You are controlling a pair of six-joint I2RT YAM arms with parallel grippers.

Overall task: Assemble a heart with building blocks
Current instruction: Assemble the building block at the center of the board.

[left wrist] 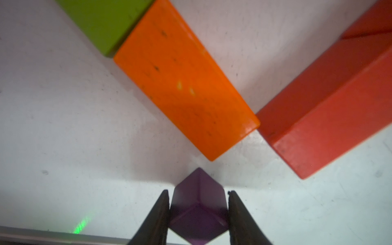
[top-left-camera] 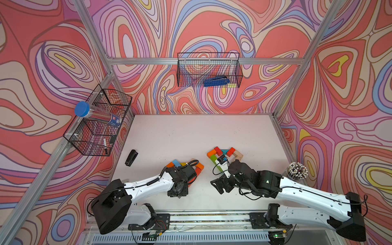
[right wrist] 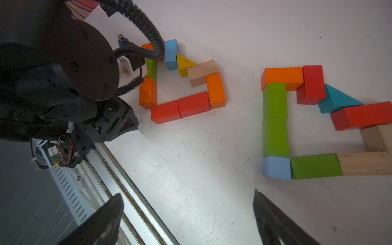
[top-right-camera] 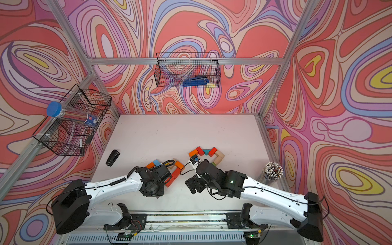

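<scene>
Left gripper point(left wrist: 198, 191) is pinching a purple cube point(left wrist: 198, 209), corner-first, just short of where the orange brick point(left wrist: 186, 84) meets the red brick point(left wrist: 328, 110), touching neither. Right gripper point(right wrist: 187, 193) has its jaws spread wide with nothing between them, over bare bench point(right wrist: 212, 148). The other building blocks point(right wrist: 193, 105) lie on the bench in two separate closed loops, side by side.

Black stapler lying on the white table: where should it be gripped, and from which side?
Probably from straight above, pinching the black stapler across its two long sides near mid-length: it lies flat, long and narrow, with nothing touching it.
</scene>
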